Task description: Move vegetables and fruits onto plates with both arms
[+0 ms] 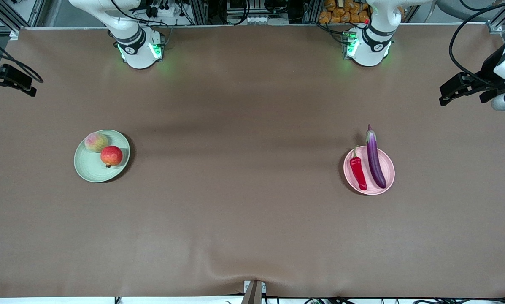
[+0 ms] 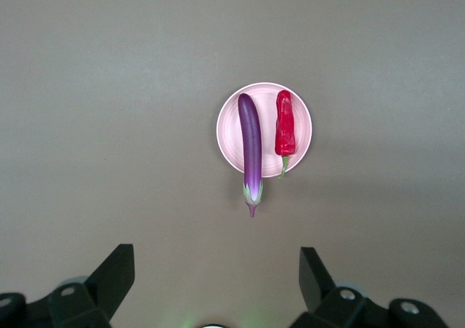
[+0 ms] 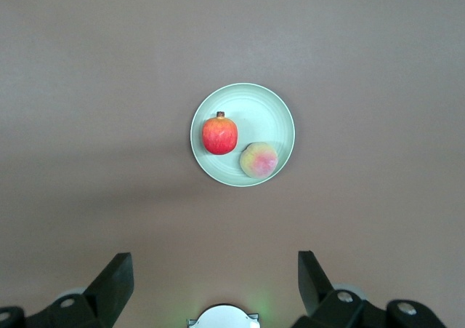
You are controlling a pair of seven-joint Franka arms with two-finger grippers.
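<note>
Two plates sit well apart on the brown table (image 1: 252, 219), each carrying its pair. The pale green plate (image 1: 87, 171) lies toward the right arm's end; on it the peach (image 1: 95, 142) rests farther from the front camera and the round red fruit (image 1: 111, 156) sits just beside it, nearer that camera, the two touching or nearly so. The pale pink plate (image 1: 388, 162) lies toward the left arm's end. The purple eggplant (image 1: 374, 158) lies lengthwise across it, its stem end sticking out over the rim on the side toward the robot bases. The red chili pepper (image 1: 357, 171) lies alongside the eggplant, on the side toward the right arm's end, green stem pointing toward the bases.

The left gripper (image 2: 216, 281) hangs high over bare table near the pink plate, its fingers (image 2: 116, 273) spread wide with nothing between them. The right gripper (image 3: 215, 281) hangs likewise near the green plate, fingers (image 3: 115, 278) spread and empty
</note>
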